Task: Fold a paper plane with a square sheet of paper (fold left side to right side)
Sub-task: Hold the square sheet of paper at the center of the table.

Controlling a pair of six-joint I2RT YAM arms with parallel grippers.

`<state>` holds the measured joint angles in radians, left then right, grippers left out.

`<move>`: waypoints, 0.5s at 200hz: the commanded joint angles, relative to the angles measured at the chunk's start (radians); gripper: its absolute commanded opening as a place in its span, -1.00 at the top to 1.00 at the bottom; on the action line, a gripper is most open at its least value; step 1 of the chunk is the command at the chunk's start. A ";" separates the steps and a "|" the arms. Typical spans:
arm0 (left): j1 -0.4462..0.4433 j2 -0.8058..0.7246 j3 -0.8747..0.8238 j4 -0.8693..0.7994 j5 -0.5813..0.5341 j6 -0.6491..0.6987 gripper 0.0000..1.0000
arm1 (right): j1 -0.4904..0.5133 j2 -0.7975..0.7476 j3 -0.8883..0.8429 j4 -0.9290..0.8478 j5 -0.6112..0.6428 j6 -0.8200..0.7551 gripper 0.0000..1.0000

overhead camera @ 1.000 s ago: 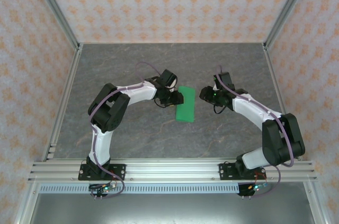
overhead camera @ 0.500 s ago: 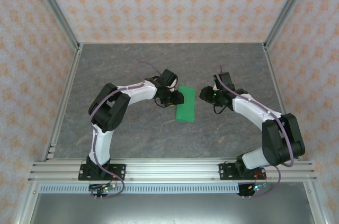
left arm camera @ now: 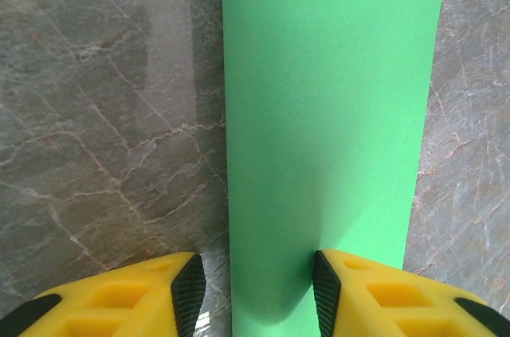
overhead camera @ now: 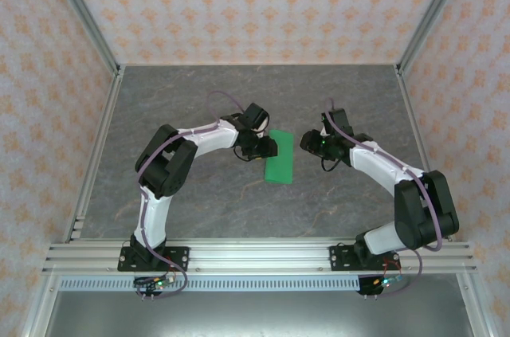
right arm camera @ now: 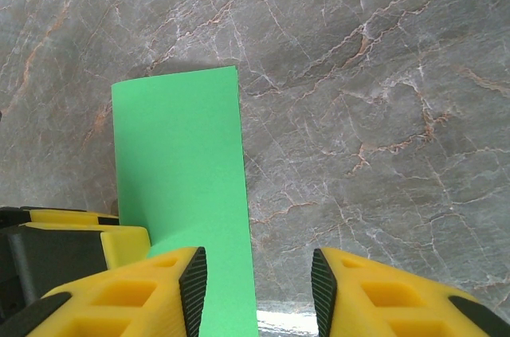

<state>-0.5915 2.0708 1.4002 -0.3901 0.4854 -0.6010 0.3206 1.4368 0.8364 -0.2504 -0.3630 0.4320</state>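
Top view, paper: a folded green strip (overhead camera: 279,158) lies flat on the table (overhead camera: 199,98), about its middle and well away from every edge.
Top view, long axis: it runs from near edge to far edge, with the near end leaning slightly left. Both ends are square.
Top view, left gripper (overhead camera: 263,148): at the strip's left long edge, toward its far end.
Top view, right gripper (overhead camera: 307,144): just beside the right long edge, opposite the left gripper.
Left wrist, jaws: partly apart. One finger (left arm camera: 189,305) is over bare table and the other over paper, with the paper's edge in the gap. Nothing is pinched.
Left wrist, paper: a band running up from the fingers.
Right wrist, jaws: partly apart and holding nothing. One finger (right arm camera: 191,281) is over the paper and the other over table.
Right wrist, paper: its long axis runs away from the fingers, and its far end is square.
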 commanded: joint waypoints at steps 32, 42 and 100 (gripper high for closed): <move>-0.013 0.066 -0.003 -0.039 -0.060 0.020 0.12 | 0.008 -0.026 -0.019 -0.019 0.005 -0.010 0.13; -0.013 0.066 -0.004 -0.041 -0.060 0.021 0.13 | 0.009 -0.026 -0.019 -0.018 0.004 -0.011 0.13; -0.013 0.070 -0.003 -0.041 -0.062 0.017 0.12 | 0.016 -0.026 -0.016 -0.018 0.005 -0.007 0.14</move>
<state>-0.5915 2.0712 1.4014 -0.3923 0.4820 -0.6010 0.3279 1.4368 0.8318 -0.2512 -0.3660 0.4320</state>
